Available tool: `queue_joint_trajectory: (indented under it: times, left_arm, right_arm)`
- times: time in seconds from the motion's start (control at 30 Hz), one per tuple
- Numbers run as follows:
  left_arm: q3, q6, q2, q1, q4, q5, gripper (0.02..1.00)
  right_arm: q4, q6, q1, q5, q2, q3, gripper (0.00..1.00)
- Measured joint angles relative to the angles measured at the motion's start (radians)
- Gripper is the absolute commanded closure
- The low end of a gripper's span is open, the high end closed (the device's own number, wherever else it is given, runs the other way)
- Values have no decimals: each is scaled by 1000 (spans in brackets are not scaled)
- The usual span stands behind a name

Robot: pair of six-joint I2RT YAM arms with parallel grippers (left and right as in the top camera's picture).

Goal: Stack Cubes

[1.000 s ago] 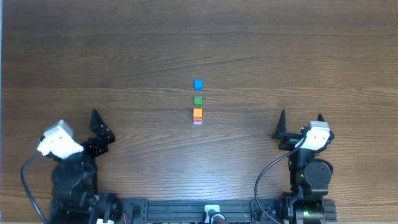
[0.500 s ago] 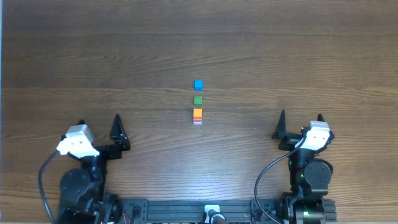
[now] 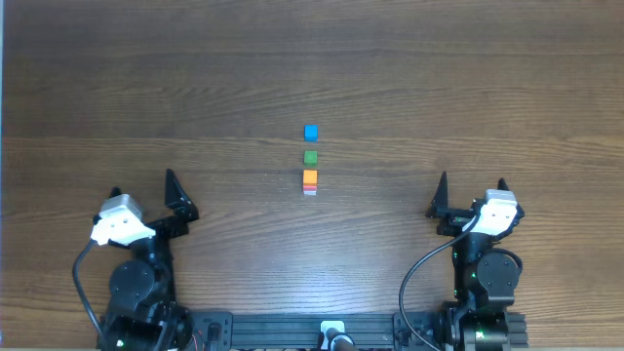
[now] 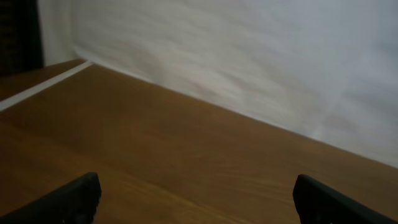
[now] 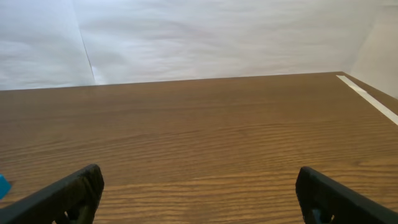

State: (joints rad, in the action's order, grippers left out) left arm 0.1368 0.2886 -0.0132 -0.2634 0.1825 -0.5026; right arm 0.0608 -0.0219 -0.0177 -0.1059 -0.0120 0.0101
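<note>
Two claws and a short column of cubes make up the scene on the wooden desk [image 3: 507, 78]. At lower left of the top view the left claw [image 3: 144, 190] hangs near its base, well apart from the cubes. Its fingers stand wide apart with nothing between them, and its own wrist view shows the same [image 4: 199, 205].

In the middle of the frame the cubes sit in a line running up the picture. The blue cube [image 3: 311, 133] is uppermost, with the green cube [image 3: 311, 157] just below it and a gap of bare wood between them. The orange cube [image 3: 310, 177] is lowest. A reddish and pale edge [image 3: 310, 191] shows under the orange one, which probably means it already rests on another cube, though I cannot be sure.

The cubes look small, rigid and light, with flat faces and crisp corners, so they should neither crush nor sag. Being so light, they would slide or tip at a stray touch. I would take hold on two opposite side faces, centred and about mid-height, leaving the top and bottom free for seating. The green cube's neighbours stand above and below it in the frame, so the fingers should close on its left and right faces.

At lower right the right claw [image 3: 471, 187] also hangs spread and empty, well apart from the column.
</note>
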Motion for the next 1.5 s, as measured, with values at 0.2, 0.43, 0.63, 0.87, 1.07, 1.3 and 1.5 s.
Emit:
queue_joint_trajectory:
  times: [0.2,0.43,0.63,0.87,1.07,1.3,1.5]
  left_arm:
    - [-78,3,0,-22,-86,100,20]
    - [-111,3,-21,-24,-105,178,18]
    - [-112,3,-44,-24,-105,186,18]
    - [-112,3,-55,-24,-106,186,18]
    - [-112,3,-55,-24,-105,186,18]
    - [-112,2,-55,14,-111,208,18]
    - [-113,-51,-49,158,-116,407,18]
  right_arm:
    - [0,0,0,0,0,0,9]
    - [0,0,0,0,0,0,9]
    - [0,0,0,0,0,0,7]
    - [0,0,0,0,0,0,7]
    - [0,0,0,0,0,0,7]
    - [0,1,0,0,0,0,7]
    - [0,0,0,0,0,0,7]
